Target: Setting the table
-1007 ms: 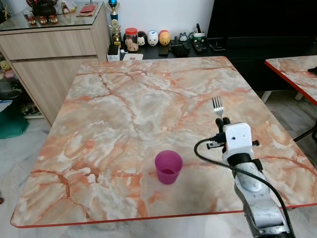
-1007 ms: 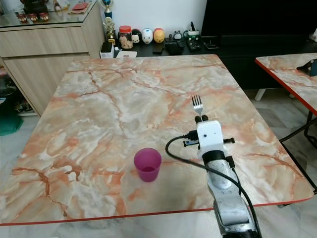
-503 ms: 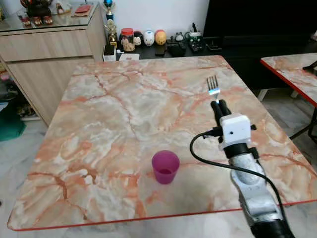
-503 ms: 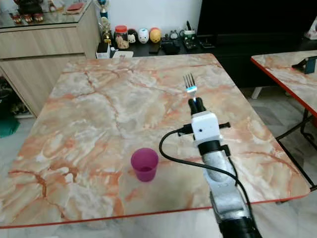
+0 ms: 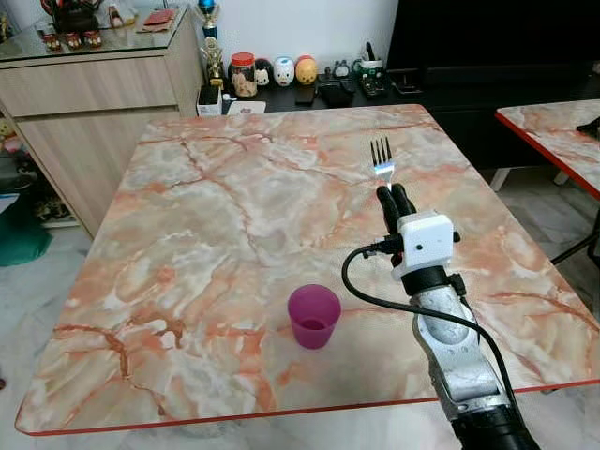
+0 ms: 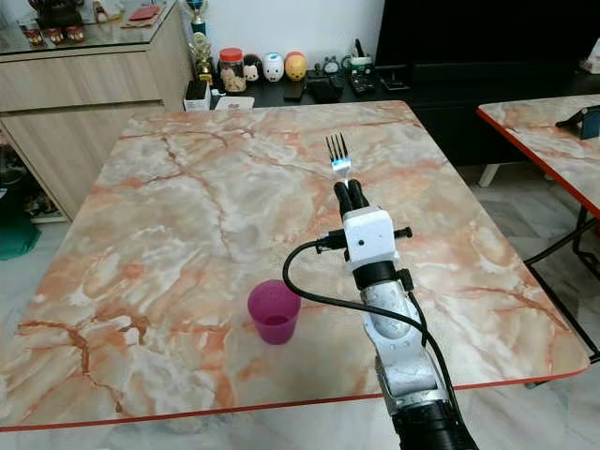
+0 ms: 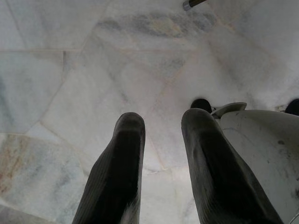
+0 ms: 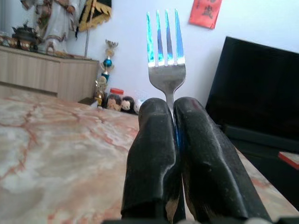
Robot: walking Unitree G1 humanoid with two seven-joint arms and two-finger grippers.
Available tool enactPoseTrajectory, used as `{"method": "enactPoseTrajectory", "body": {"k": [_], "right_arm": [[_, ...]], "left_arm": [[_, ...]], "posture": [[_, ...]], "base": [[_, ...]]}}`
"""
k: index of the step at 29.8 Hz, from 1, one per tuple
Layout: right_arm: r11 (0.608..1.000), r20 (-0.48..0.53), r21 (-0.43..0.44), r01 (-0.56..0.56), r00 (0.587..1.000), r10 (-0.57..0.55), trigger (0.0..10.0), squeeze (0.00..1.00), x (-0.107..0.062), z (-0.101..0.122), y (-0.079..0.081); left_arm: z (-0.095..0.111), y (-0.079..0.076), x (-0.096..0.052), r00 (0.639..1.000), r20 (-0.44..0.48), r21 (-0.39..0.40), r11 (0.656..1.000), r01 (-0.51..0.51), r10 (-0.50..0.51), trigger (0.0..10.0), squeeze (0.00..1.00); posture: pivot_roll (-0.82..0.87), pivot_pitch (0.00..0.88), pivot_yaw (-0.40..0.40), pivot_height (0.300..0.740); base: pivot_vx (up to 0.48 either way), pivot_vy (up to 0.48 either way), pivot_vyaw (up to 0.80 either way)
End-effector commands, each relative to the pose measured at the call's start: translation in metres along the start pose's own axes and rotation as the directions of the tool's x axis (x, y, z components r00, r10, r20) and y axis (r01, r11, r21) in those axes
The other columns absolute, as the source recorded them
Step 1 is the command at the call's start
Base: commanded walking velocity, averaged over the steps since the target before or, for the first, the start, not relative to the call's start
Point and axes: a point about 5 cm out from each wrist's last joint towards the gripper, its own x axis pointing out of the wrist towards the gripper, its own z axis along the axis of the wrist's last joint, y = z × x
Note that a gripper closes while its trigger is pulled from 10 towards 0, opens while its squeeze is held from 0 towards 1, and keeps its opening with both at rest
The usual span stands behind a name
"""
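Gripping a shiny metal fork [image 5: 381, 157], your right gripper [image 5: 394, 199] hangs over the glossy marble-patterned table [image 5: 216, 216], left gripper [image 7: 161, 135] parted.

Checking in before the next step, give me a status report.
Right gripper shut on fork, above table. Left gripper open, idle over floor. Purple cup nearby, nothing blocking.

Glossy marble-look table [image 5: 234, 216], shiny metal fork [image 5: 381, 159], plastic cup [image 5: 314, 316]
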Motion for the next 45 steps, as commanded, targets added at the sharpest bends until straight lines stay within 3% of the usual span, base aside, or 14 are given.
{"method": "enactPoseTrajectory", "body": {"k": [1,14,37,45], "right_arm": [[1.000,0.011,-0.012,0.000,1.000,0.001,10.0,0.00,0.000,0.004,-0.003],[1.000,0.011,0.006,0.006,1.000,-0.006,10.0,0.00,0.013,0.008,0.001],[1.000,0.002,0.017,-0.012,1.000,0.012,10.0,0.00,0.017,0.009,0.006],[1.000,0.000,0.018,-0.014,1.000,0.014,10.0,0.00,0.018,0.009,0.007]], "left_arm": [[-0.005,0.001,-0.001,1.000,-0.022,0.026,1.000,-0.007,0.007,10.0,0.00],[-0.004,0.000,-0.001,1.000,-0.016,0.039,0.999,-0.008,0.008,10.0,0.00],[-0.003,-0.001,0.000,1.000,-0.012,0.024,1.000,-0.012,0.012,10.0,0.00],[-0.003,-0.001,0.000,1.000,-0.014,0.025,1.000,-0.011,0.012,10.0,0.00]], "posture": [[-0.09,0.000,0.023,0.732],[-0.08,0.000,0.013,0.732],[-0.08,0.000,0.010,0.732],[-0.07,0.000,0.010,0.732]], "base": [[0.000,0.000,0.00],[0.000,0.000,0.00],[0.000,0.000,0.00],[0.000,-0.281,0.00]]}}
